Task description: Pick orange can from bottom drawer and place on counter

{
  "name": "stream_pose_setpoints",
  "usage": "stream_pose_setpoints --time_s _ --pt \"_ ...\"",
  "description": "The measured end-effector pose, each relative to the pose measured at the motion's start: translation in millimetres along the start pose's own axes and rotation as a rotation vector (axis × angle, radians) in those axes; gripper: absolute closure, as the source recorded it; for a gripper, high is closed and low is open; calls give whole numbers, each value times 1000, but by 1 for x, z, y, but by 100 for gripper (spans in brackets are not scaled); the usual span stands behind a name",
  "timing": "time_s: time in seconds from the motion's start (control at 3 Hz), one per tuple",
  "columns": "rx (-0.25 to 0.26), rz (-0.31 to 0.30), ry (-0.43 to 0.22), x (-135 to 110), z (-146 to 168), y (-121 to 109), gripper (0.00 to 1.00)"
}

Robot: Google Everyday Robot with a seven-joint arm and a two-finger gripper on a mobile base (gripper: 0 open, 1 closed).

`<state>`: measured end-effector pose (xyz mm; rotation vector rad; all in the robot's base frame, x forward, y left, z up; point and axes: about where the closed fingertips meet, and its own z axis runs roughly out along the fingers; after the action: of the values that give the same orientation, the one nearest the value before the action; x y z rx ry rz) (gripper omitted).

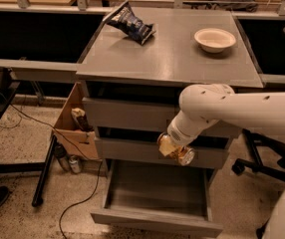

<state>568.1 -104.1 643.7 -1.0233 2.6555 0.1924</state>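
Note:
My gripper [175, 148] is shut on the orange can [178, 152], held on its side in front of the middle drawer front, above the open bottom drawer [157, 190]. The can's shiny metal end faces forward and down. The drawer's grey tray shows nothing inside. The white arm reaches in from the right. The grey counter [172, 54] lies above and behind the gripper, its front edge well above the can.
A dark blue snack bag [130, 23] lies at the counter's back left and a white bowl [214, 39] at its back right. A cardboard box [75, 126] and cans [68, 161] stand on the floor at left. A chair base [254, 163] is at right.

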Motion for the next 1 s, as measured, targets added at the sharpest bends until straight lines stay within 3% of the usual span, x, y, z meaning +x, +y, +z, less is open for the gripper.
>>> stream_pose_setpoints --time_s 0.33,0.67,1.0 --pt "-15 20 -42 3 -1 -6 100" --pt "0 55 -96 23 -27 -15 100" --pt "52 61 -129 31 -66 -20 100"
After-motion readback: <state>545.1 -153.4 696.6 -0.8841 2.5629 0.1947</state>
